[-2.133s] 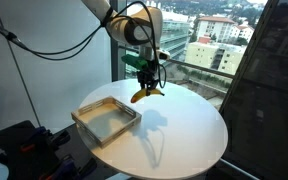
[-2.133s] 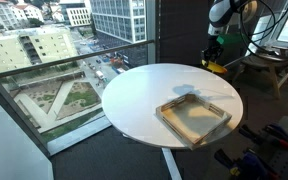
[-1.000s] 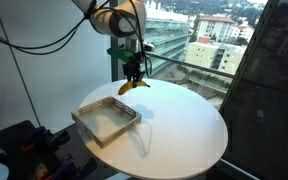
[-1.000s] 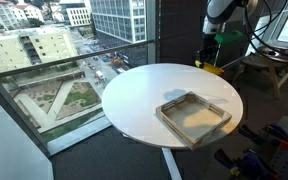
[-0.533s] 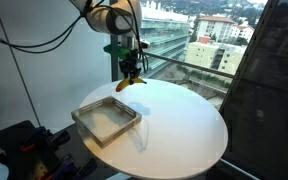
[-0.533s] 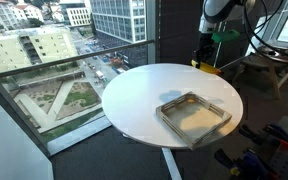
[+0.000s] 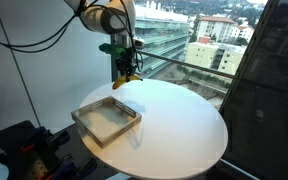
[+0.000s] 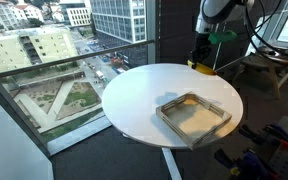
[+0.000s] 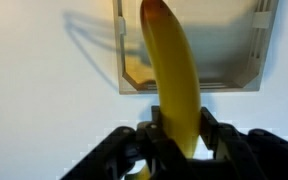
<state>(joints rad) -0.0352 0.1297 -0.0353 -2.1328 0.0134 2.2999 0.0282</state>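
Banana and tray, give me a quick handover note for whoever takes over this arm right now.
Hand: shut on the banana, gripping it near its middle.
Banana: in the air by the edge of the round table, near the tray. In the wrist view one tip overlaps the tray's rim.
Tray: flat on the table.
Done: banana is picked up.
Left: banana not yet set down, and it is not in the tray.

Yellow curved banana, one, with smooth peel and a reddish-brown tip. Clamped near its middle in the black gripper and held aloft over the round white table edge. In the wrist view one tip overlaps the shallow wooden tray.
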